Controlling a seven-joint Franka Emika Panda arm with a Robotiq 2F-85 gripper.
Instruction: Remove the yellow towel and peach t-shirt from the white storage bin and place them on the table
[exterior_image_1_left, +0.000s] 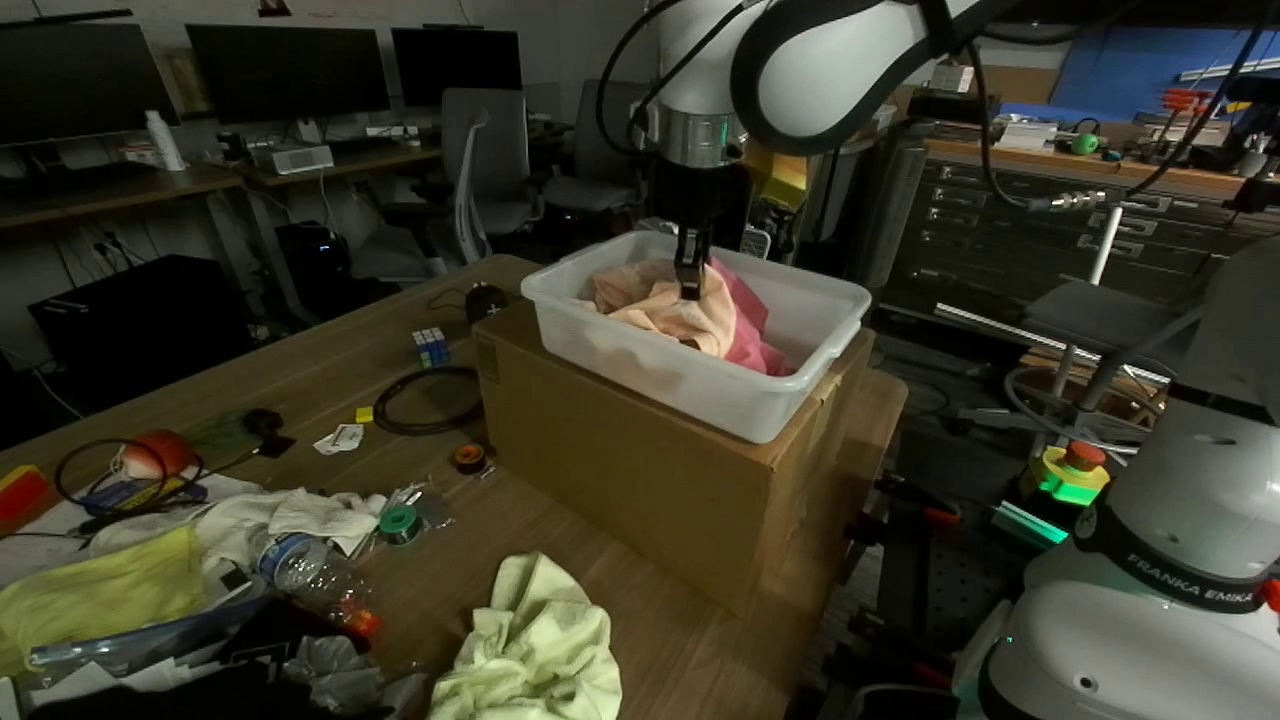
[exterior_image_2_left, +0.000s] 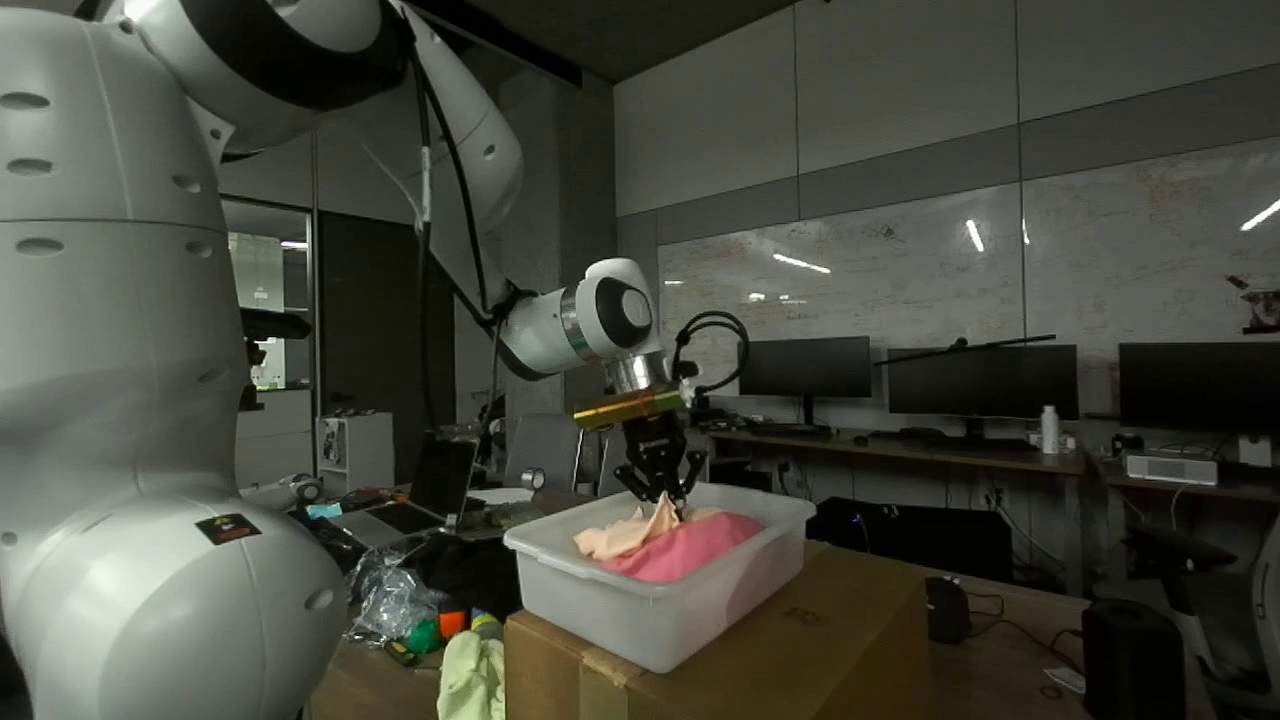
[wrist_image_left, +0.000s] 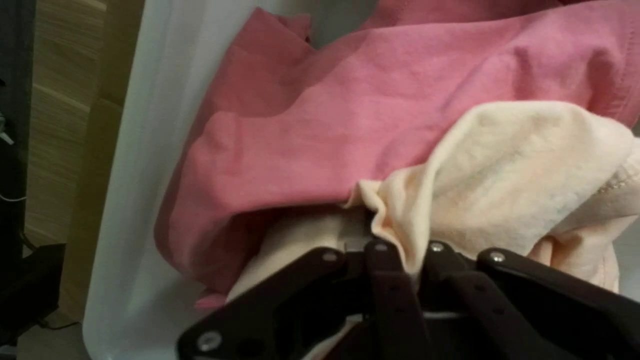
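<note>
The fingers (wrist_image_left: 392, 287) are closed on a gathered fold of the peach t-shirt (wrist_image_left: 505, 180), pointing down into the white storage bin (exterior_image_1_left: 640, 375). The t-shirt lies inside the bin, rising to a small peak where it is gripped; in the wrist view, with the fingers as centre, its loose part spreads between 1 and 3 o'clock. A pink-red cloth (wrist_image_left: 310, 135) crowds it from 9 through 12 to 1 o'clock, lying partly beneath it. The bin's walls surround both fabrics; in an exterior view the near wall obscures their lower parts. The bin rests on a brown cardboard box (exterior_image_1_left: 620, 470), itself standing on the bench (exterior_image_1_left: 690, 660); wall and box thus come between the fingers and the bench.

In an exterior view, with the bin as centre: yellow towel (exterior_image_1_left: 540, 650), crumpled on the bench near the box, at 7 o'clock; puzzle cube (exterior_image_1_left: 431, 347), 9 o'clock; coiled black cable (exterior_image_1_left: 400, 428), between 8 and 9; orange tape roll (exterior_image_1_left: 468, 459), green spool (exterior_image_1_left: 399, 525), clear plastic bottle (exterior_image_1_left: 318, 575) and, farthest out, a yellowish bag (exterior_image_1_left: 110, 590), all toward 8 o'clock. In an exterior view, likewise from the bin: open laptop (exterior_image_2_left: 443, 480), 10 o'clock; small black device (exterior_image_2_left: 945, 610) with a cord, on the bench at 3 o'clock.
</note>
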